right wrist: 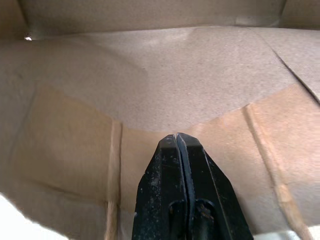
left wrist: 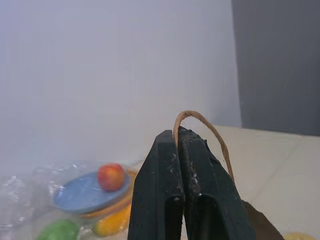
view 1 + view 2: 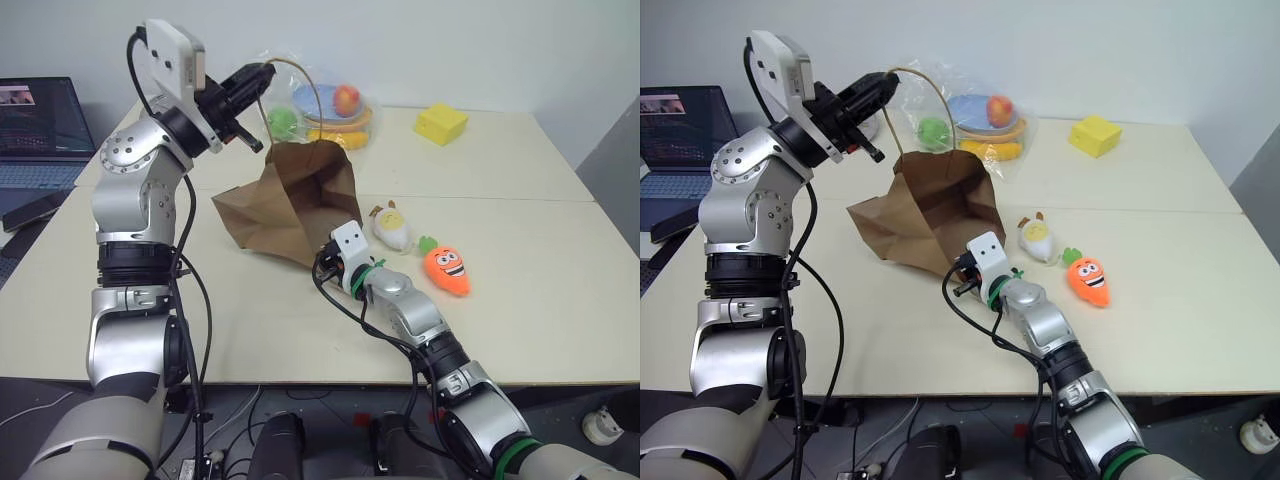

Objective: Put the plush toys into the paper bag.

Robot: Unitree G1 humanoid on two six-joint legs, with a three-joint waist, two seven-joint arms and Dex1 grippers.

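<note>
The brown paper bag point(image 3: 290, 200) lies tipped on the table with its mouth facing me. Its looped cord handle point(image 3: 312, 85) is pulled up, and my left gripper point(image 3: 268, 70) is shut on the loop's top, as the left wrist view shows at my left gripper point(image 2: 177, 134). My right gripper point(image 1: 176, 136) is shut with nothing visibly between its fingers and reaches into the bag's mouth at its lower edge; the bag's inner wall point(image 1: 150, 75) lies ahead. The white-and-yellow egg plush point(image 3: 391, 228) and the orange carrot plush point(image 3: 447, 270) lie on the table just right of the bag.
A clear plastic bag of fruit point(image 3: 335, 110) sits behind the paper bag at the back of the table. A yellow foam block point(image 3: 441, 123) is at the back right. A laptop point(image 3: 40, 125) stands on a side desk at the far left.
</note>
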